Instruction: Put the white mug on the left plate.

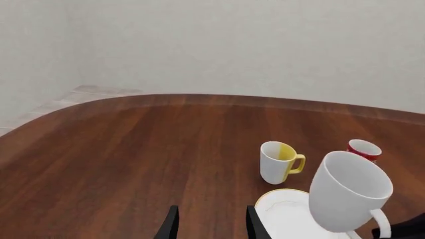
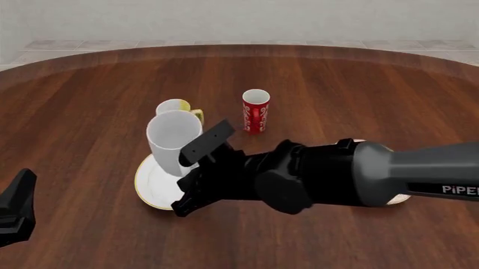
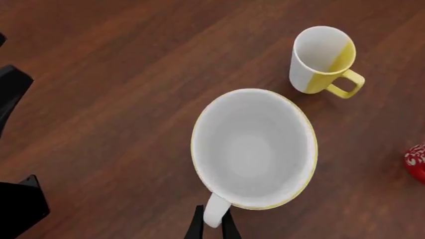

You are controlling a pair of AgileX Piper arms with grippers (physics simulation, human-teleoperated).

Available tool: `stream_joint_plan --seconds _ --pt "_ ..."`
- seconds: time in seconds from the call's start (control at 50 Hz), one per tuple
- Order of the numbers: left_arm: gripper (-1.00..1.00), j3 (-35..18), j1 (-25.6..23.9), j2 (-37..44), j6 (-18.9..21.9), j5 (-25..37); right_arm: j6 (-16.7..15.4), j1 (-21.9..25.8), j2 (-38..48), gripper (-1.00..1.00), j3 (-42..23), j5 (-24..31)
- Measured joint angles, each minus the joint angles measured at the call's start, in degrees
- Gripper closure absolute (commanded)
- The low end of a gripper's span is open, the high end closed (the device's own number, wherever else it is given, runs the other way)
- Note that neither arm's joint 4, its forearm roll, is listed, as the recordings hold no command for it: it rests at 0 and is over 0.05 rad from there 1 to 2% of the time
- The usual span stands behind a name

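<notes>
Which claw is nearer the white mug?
Right. The right claw grips the white mug by its handle above the plate; the left claw sits off to the mug's left, open.

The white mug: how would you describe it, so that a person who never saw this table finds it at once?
Look at the brown wooden table, then at the gold-rimmed plate on its left side. The white mug hangs just above this plate, its handle pinched by the right tool. It is the biggest mug and plain white, unlike the yellow-handled mug and the red mug behind it.
</notes>
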Motion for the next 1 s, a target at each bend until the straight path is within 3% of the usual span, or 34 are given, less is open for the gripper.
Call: stream_joint_plan --seconds 1.0 --pt "-1.0 0.15 0.4 -1.01 -0.34 1.02 -0.28 -0.96 6.71 1.0 -2.2 -1.61"
